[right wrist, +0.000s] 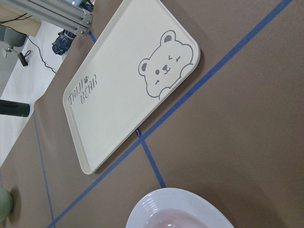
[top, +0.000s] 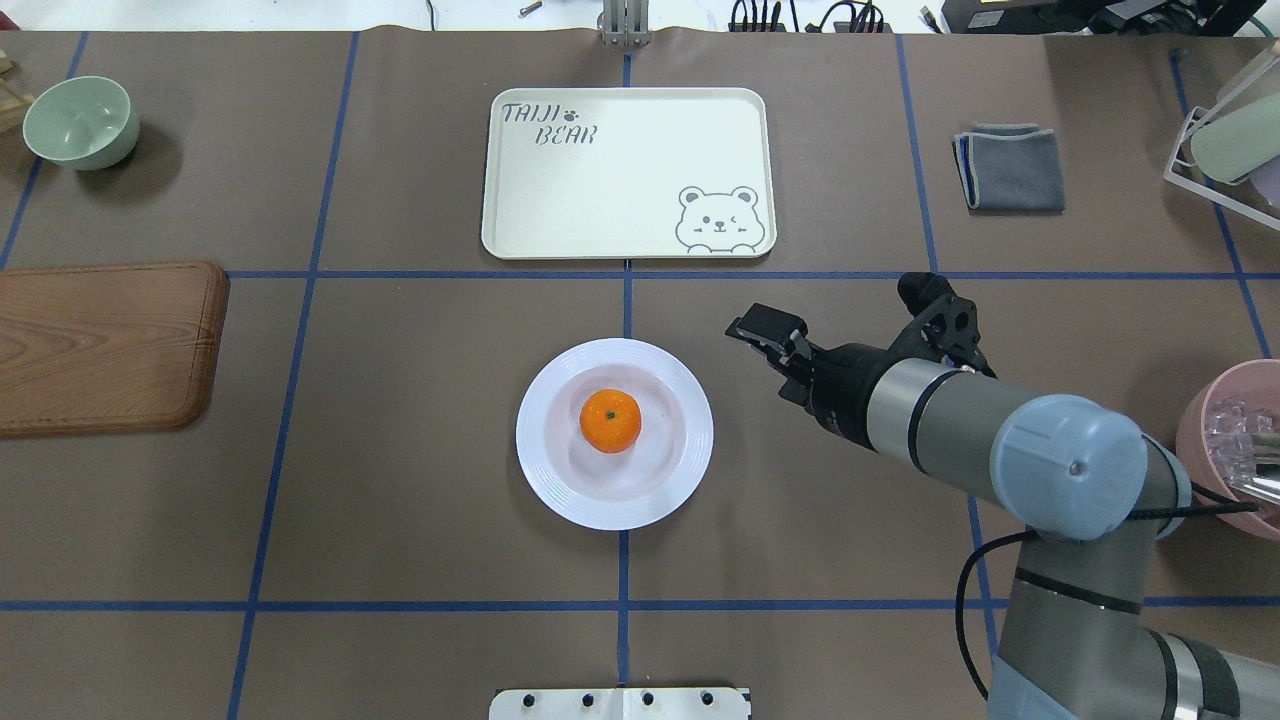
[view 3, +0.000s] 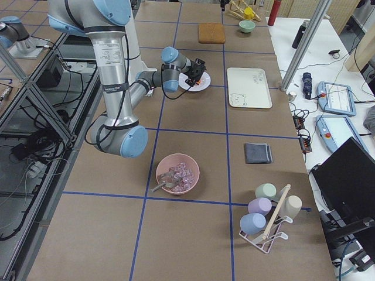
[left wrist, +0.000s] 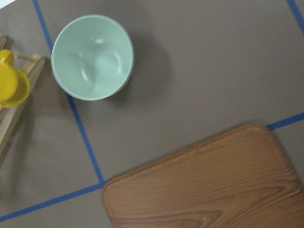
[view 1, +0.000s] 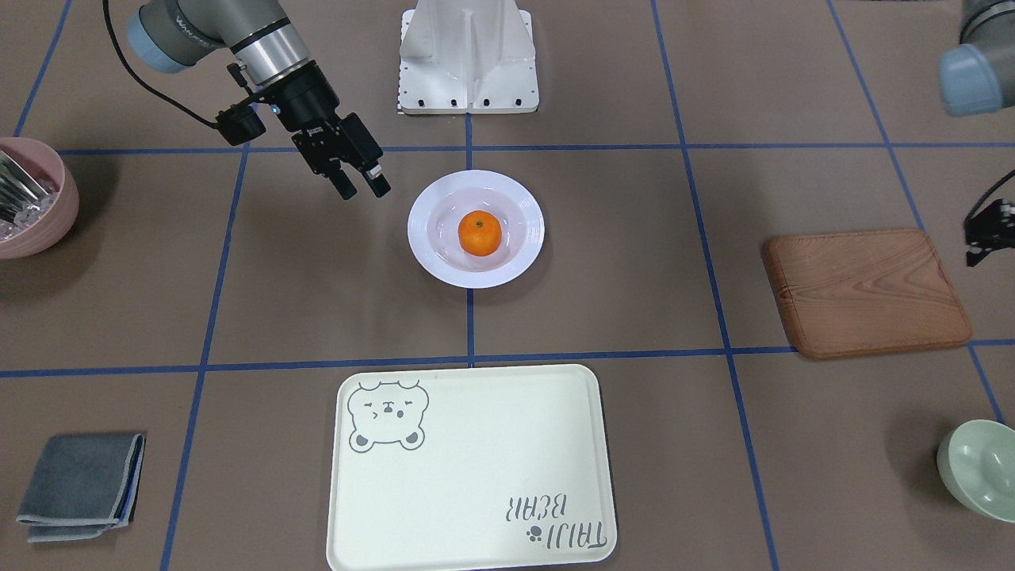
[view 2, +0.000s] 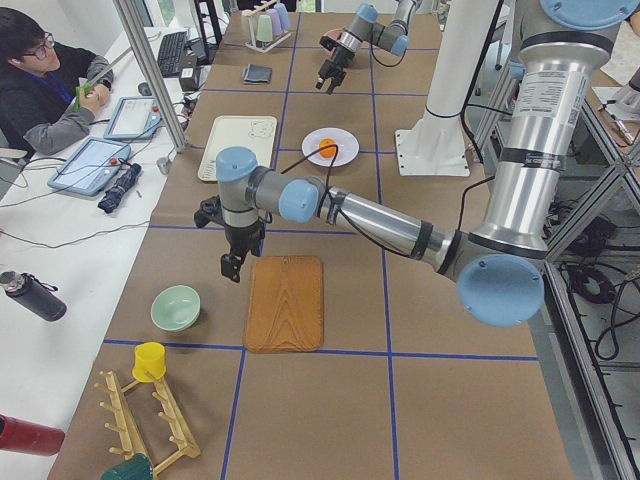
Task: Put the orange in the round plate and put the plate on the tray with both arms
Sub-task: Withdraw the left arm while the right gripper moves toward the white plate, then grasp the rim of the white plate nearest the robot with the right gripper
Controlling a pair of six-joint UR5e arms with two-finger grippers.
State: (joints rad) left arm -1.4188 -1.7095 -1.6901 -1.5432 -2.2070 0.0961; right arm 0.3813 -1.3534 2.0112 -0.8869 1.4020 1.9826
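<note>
The orange (view 1: 480,233) (top: 610,420) lies in the middle of the white round plate (view 1: 420,230) (top: 540,440) at the table's centre. The cream bear tray (view 1: 476,468) (top: 620,180) lies bare just beyond the plate, away from the robot. My right gripper (view 1: 361,187) (top: 752,331) hovers open beside the plate on the robot's right, holding nothing and tilted toward it. My left gripper (view 2: 232,268) hangs over the wooden board's outer edge, far from the plate. Only part of it shows at the front view's right edge, but it is open and holding nothing.
A brown wooden board (view 1: 864,293) and a pale green bowl (view 1: 979,468) lie on the robot's left side. A pink bowl (view 1: 32,198) and a folded grey cloth (view 1: 79,484) sit on its right. A person (view 2: 40,80) sits at the table's far side.
</note>
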